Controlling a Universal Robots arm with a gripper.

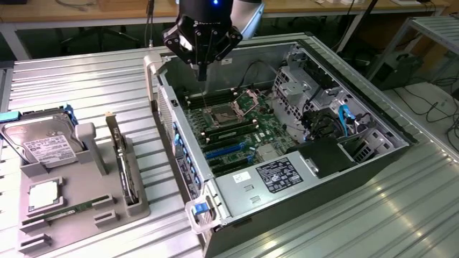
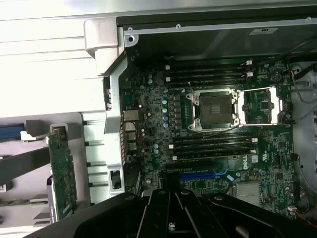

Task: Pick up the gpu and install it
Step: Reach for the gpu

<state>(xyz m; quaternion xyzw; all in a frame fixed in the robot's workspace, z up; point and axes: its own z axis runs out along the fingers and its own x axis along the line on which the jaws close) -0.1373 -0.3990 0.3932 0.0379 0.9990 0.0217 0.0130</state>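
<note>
Case wall (image 1: 166, 115) stands between racked gpu (image 1: 122, 158) and open motherboard (image 1: 240, 129).

DELL printed on the motherboard (image 2: 148, 119)

Gripper (image 1: 202, 75) hangs pinched shut and empty over the motherboard (image 1: 237, 129) in the open PC case (image 1: 323, 209). The gpu (image 1: 123, 161) stands on edge in the grey holder (image 1: 86, 183) at the exterior view's left, beside the hard drive (image 1: 44, 146).
</note>
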